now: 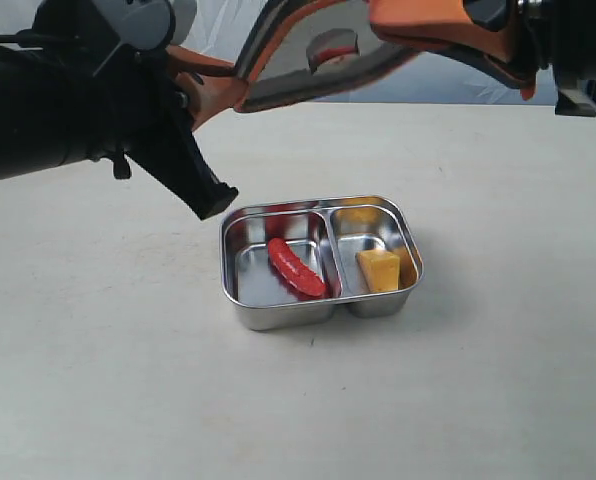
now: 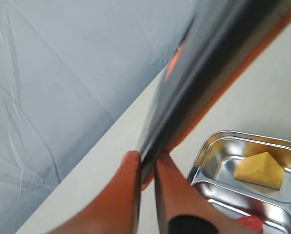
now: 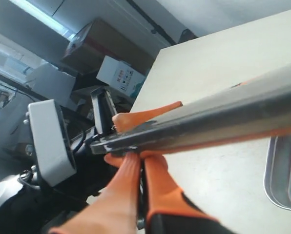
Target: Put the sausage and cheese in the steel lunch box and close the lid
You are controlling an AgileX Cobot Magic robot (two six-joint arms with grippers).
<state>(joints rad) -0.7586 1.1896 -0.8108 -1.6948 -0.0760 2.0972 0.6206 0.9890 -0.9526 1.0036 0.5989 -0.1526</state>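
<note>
The steel lunch box [image 1: 236, 305] stands open in the middle of the table. The dark red sausage [image 1: 296, 268] lies in its left compartment and the yellow cheese [image 1: 378, 270] in its right one. High above it hangs the smoky lid [image 1: 298, 75], tilted, with its orange valve [image 1: 330, 47] showing. My left gripper [image 1: 218, 88] is shut on the lid's left edge and my right gripper [image 1: 423, 35] on its right edge. The left wrist view shows orange fingers [image 2: 128, 195] pinching the lid [image 2: 204, 73] over the box [image 2: 209, 146], cheese [image 2: 260, 170] and sausage [image 2: 250, 223]. In the right wrist view the gripper [image 3: 140, 158] clamps the lid [image 3: 209, 122].
The beige table [image 1: 478, 380] spreads around the box on all sides. My black left arm [image 1: 78, 110] reaches in over the table's left part. Past the table edge, the right wrist view shows cardboard boxes [image 3: 118, 73] and a grey machine [image 3: 48, 141].
</note>
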